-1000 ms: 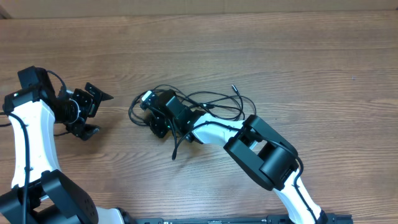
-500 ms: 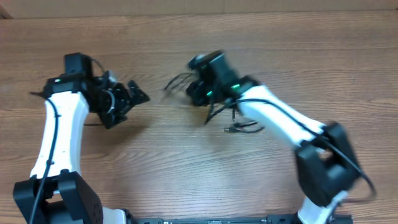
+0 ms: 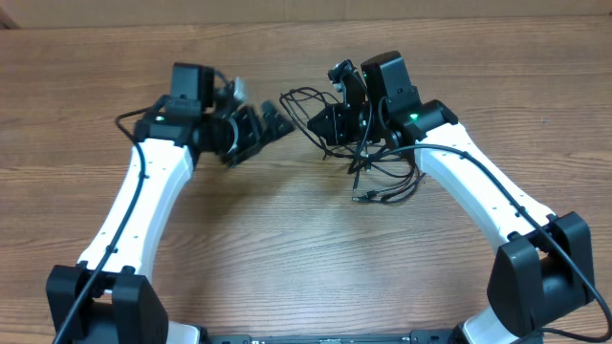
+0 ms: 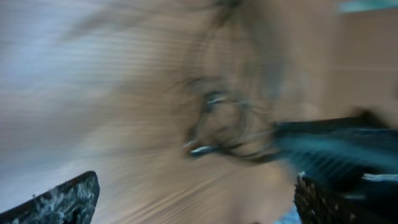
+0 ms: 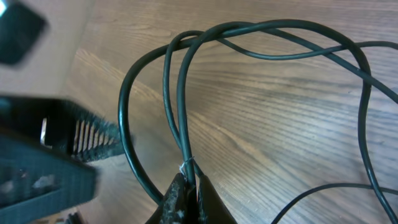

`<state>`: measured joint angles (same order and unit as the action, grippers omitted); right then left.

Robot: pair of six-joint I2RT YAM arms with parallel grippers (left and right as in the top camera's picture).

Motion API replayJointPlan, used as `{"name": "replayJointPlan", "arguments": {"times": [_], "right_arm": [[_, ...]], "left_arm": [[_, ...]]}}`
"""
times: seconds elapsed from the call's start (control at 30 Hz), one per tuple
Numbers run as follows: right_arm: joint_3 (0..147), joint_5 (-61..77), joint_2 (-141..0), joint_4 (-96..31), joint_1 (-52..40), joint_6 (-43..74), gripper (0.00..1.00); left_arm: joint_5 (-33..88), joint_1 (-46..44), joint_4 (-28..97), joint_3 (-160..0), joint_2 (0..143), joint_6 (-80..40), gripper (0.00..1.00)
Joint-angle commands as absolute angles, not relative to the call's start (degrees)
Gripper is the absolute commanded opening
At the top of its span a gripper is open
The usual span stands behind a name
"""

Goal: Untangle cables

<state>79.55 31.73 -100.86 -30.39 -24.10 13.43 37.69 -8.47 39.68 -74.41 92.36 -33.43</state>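
Cables (image 5: 183,149): black tangle on the worktop (image 3: 287,258), toward the far edge, about mid-width and a bit to the right. Loose loops trail from the tangle toward the near edge. Small plug ends (image 3: 363,198) lie on the wood at the bottom of the bunch.

Right jaws: closed, gripping the cables. Right wrist view shows the fingertips (image 5: 177,200) pressed together on two strands side by side. Those strands run up and fan into wide loops over the wood. Pale speck at the pinch point, too small to identify. The gripped part is off the wood.

Left jaws: wide open, nothing between them. In the overhead view they sit just beside the left side of the tangle, facing the right jaws and not touching any strand that I can see. Left wrist view is badly blurred. One fingertip (image 4: 65,199) shows in each bottom corner, far apart, with the cables a dark smear beyond.

White left arm (image 3: 143,201) and white right arm (image 3: 478,191) both reach in from the near edge toward the tangle.
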Motion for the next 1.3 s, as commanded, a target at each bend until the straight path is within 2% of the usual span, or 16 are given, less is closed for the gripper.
{"name": "replayJointPlan", "arguments": {"times": [0.0,0.07,0.2,0.37,0.8,1.0,1.07,1.2,1.23,1.27], "right_arm": [[79.61,33.58,-100.18,-30.57,-24.21,13.96,0.04],[79.61,33.58,-100.18,-30.70,-24.32,13.96,0.04],[79.61,33.61,-100.18,-30.81,-24.32,13.96,0.04],[79.61,33.78,-100.18,-30.87,-24.60,13.96,0.04],[79.61,35.75,-100.18,-32.82,-24.69,13.91,0.04],[79.61,35.73,-99.94,-33.32,-24.36,13.69,0.04],[79.64,35.70,-99.63,-33.21,-24.10,13.72,0.04],[79.61,35.70,-99.44,-33.36,-23.70,13.72,0.04],[79.61,35.70,-99.44,-33.80,-23.70,13.72,0.05],[79.59,35.66,-99.44,-34.59,-23.70,13.65,0.13]], "left_arm": [[44.99,-10.35,34.70,-74.94,91.46,-40.62,0.99],[40.56,-10.55,34.26,-74.94,91.50,-45.39,1.00],[35.73,-10.66,34.52,-74.85,91.64,-48.97,0.83],[30.79,-12.10,34.52,-74.72,92.20,-51.48,0.82],[29.54,-15.68,33.56,-74.72,101.54,-51.66,0.47],[29.45,-15.64,32.64,-74.72,104.60,-51.42,0.23],[29.63,-15.68,32.75,-74.72,104.90,-51.24,0.25],[30.17,-15.68,32.53,-74.72,104.88,-51.03,0.47],[30.26,-15.53,32.25,-74.72,104.90,-51.00,0.52],[30.46,-15.29,31.97,-74.74,104.88,-51.00,0.56]]}}
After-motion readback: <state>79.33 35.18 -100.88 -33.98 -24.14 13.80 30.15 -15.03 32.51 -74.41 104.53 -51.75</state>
